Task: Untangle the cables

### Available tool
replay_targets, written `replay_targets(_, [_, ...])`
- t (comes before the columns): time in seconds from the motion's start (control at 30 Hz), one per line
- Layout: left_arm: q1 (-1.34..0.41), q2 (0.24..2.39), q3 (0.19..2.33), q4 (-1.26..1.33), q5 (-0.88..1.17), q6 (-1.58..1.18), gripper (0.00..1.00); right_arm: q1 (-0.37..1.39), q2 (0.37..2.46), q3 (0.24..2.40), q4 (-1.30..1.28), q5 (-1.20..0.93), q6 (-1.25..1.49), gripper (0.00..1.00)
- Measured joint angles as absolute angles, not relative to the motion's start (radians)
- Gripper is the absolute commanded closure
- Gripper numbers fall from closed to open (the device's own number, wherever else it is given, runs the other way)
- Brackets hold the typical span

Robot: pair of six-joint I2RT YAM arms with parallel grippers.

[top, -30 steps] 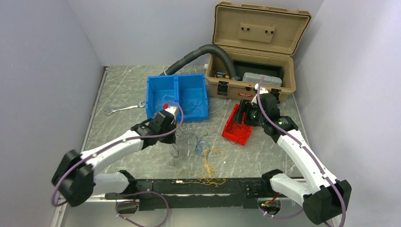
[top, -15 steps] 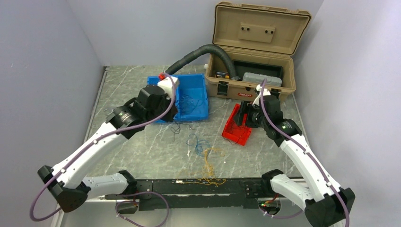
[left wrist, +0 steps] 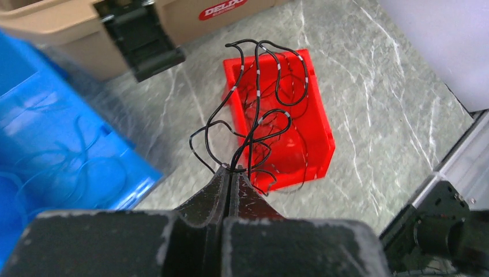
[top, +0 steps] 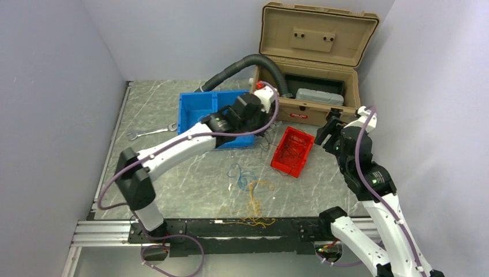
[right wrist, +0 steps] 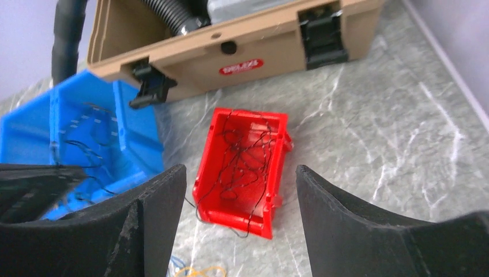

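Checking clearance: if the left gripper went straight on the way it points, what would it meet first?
Probably the red bin, directly ahead of the left gripper, which is shut on a black cable bundle. Depth is hard to judge.

A robotics lab test cell is on show here. A marble-patterned bench (top: 173, 190) is boxed in by plain pale walls (top: 57, 86), and a left arm (top: 173, 147) and a right arm (top: 369, 173) are seen bolted to a mounting rail (top: 230, 229) at its near edge. Workshop props are laid out: a tan tool case (top: 314, 34), a wrench (top: 151, 132), a blue bin (top: 199, 109), a red bin (top: 285, 169) and a grey corrugated hose (top: 230, 69). Thin cables (top: 255, 203) are scattered across the bench.
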State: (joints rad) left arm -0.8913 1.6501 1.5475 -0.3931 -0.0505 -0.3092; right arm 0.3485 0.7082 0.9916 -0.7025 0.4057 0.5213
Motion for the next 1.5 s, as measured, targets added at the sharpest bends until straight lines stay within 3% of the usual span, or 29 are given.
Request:
replay_targets(0.47, [-1.003, 2.104, 1.736, -0.143, -0.09, -0.296, 1.0, 0.348, 0.694, 1.003, -0.707, 0.542, 0.546, 0.29])
replay_targets(0.53, [-1.017, 2.166, 1.785, -0.155, -0.098, -0.291, 0.86, 0.348, 0.687, 0.989, -0.707, 0.541, 0.55, 0.28])
replay_targets(0.63, [-1.031, 2.239, 1.847, -0.212, -0.095, -0.285, 0.5, 0.348, 0.684, 0.971, -0.719, 0.531, 0.555, 0.24])
replay_targets(0.7, [-1.033, 2.243, 1.845, -0.245, -0.093, -0.281, 0.38, 0.348, 0.687, 0.969, -0.738, 0.515, 0.558, 0.24])
replay_targets(0.93, [-1.029, 2.056, 1.74, -0.339, -0.097, -0.283, 0.2, 0.348, 0.678, 0.947, -0.813, 0.363, 0.545, 0.19])
replay_targets(1.07, [-1.029, 1.846, 1.662, -0.382, -0.122, -0.302, 0.13, 0.357, 0.676, 0.907, -0.838, 0.186, 0.516, 0.02])
replay_targets(1.13, [-1.025, 1.7, 1.565, -0.4, -0.136, -0.319, 0.1, 0.4, 0.693, 0.898, -0.845, 0.115, 0.518, 0.0])
replay_targets(1.27, [-1.008, 1.435, 1.348, -0.438, -0.159, -0.366, 0.04, 0.554, 0.727, 0.849, -0.812, 0.025, 0.556, 0.0])
replay_targets(1.5, [-0.899, 1.207, 1.052, -0.551, -0.179, -0.449, 0.01, 1.015, 0.929, 0.755, -0.678, 0.033, 0.698, 0.0])
